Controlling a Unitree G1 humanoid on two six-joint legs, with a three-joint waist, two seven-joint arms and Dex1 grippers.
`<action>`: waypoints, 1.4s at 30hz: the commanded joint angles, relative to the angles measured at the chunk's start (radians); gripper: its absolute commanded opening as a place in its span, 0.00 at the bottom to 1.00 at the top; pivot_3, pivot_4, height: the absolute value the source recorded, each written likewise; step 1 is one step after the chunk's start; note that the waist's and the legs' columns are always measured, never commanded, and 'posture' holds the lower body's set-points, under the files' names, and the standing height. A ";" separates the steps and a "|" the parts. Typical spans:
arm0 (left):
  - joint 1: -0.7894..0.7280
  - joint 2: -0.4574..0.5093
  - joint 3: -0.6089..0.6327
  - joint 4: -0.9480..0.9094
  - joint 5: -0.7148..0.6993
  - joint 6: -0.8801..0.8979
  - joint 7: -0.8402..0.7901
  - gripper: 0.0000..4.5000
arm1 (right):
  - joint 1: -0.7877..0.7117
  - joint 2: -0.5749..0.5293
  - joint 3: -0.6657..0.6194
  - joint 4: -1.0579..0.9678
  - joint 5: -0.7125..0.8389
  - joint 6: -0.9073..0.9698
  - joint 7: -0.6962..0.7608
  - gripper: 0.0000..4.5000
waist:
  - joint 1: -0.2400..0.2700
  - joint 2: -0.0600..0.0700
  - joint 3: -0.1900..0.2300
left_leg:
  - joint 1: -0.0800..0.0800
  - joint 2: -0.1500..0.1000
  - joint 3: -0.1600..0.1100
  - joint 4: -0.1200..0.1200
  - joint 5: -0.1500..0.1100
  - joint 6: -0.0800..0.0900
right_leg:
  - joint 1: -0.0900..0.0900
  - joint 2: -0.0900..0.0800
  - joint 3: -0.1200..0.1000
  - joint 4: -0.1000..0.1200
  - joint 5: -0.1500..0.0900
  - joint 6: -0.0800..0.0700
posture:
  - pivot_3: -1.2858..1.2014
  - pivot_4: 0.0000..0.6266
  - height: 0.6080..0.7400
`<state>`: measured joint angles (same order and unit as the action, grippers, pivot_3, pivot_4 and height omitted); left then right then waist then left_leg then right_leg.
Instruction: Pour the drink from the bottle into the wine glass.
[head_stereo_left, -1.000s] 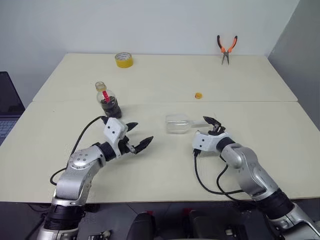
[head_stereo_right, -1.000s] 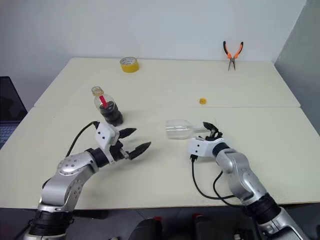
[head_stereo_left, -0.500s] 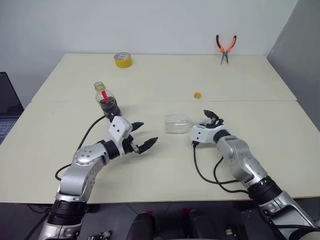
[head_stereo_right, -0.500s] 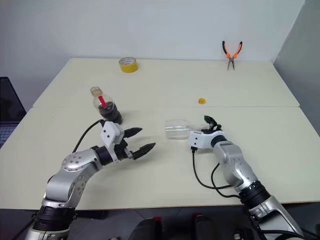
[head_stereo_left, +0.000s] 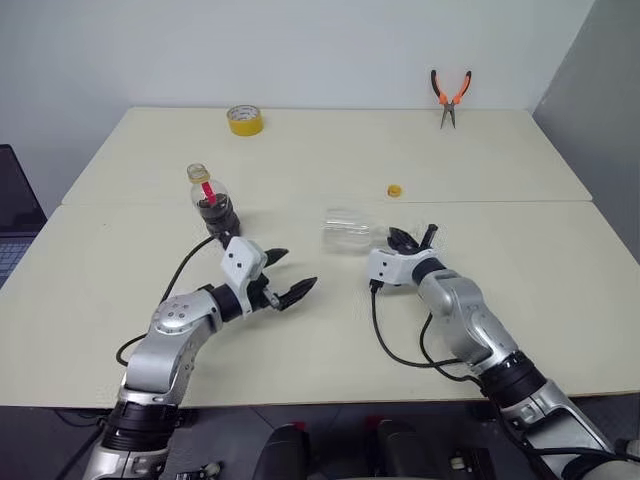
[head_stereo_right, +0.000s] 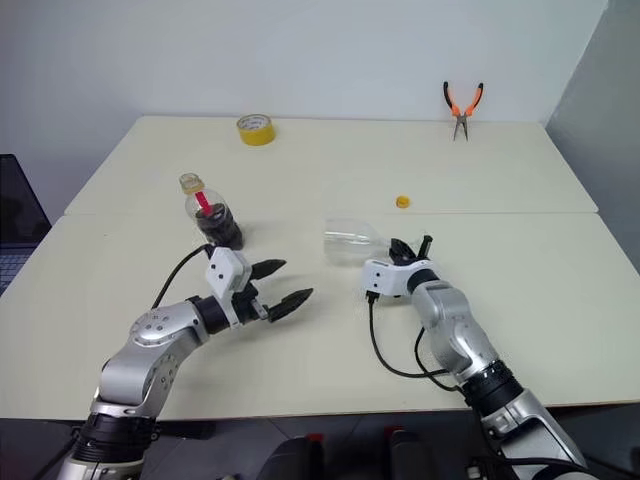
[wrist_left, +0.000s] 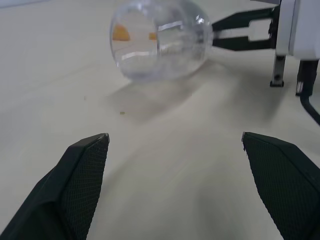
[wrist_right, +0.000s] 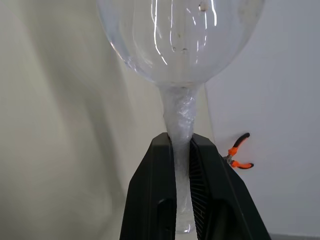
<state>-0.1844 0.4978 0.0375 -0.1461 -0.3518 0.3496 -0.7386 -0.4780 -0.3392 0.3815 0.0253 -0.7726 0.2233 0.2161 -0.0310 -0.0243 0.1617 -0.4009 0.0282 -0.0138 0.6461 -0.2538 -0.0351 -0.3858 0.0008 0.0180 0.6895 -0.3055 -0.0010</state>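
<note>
Lying sideways, wine glass empty; bottle holds drink.

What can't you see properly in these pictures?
- Glass: in the right wrist view the bowl's rim is cut off by the edge, and the right tool, shut on the stem, hides its foot.
- Bottle: in the eye views its label is too small to read.
- Yellow bit: too small to identify.

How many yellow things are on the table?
2. A yellow tape roll sits at the table's far edge, left of the middle. A small yellow cap lies alone near the middle, beyond the wine glass.
</note>
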 joint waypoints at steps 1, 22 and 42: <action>0.028 0.006 0.049 -0.027 -0.039 -0.024 -0.019 1.00 | 0.005 0.069 -0.101 -0.119 0.162 -0.090 -0.054 0.03 | -0.001 0.000 0.000 | 0.000 0.000 0.000 0.000 0.000 0.000 | 0.000 0.000 0.000 0.000 0.000 0.000 | 0.52 0.24 1.00; 0.073 0.169 0.185 -0.088 -0.200 0.066 -0.181 1.00 | 0.010 0.376 -0.231 0.369 0.905 -0.512 0.333 0.03 | -0.002 0.001 0.001 | 0.001 0.000 0.000 0.000 0.000 0.000 | 0.000 0.000 -0.001 0.001 0.000 -0.001 | 0.52 0.24 1.00; 0.048 0.148 0.143 -0.085 -0.176 0.055 -0.165 1.00 | -0.013 0.362 -0.249 0.519 0.901 -0.635 0.371 0.46 | 0.000 0.001 0.001 | 0.001 0.001 0.000 0.000 0.000 0.000 | 0.000 0.000 -0.001 0.001 0.000 -0.001 | 0.52 0.24 1.00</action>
<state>-0.1230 0.6484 0.1801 -0.1990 -0.5268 0.4232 -0.9057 -0.4873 0.0215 0.1403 0.5903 0.1202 -0.3904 0.5852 -0.0315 -0.0230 0.1625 -0.4000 0.0287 -0.0141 0.6458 -0.2539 -0.0348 -0.3855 0.0003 0.0174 0.6909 -0.3058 -0.0018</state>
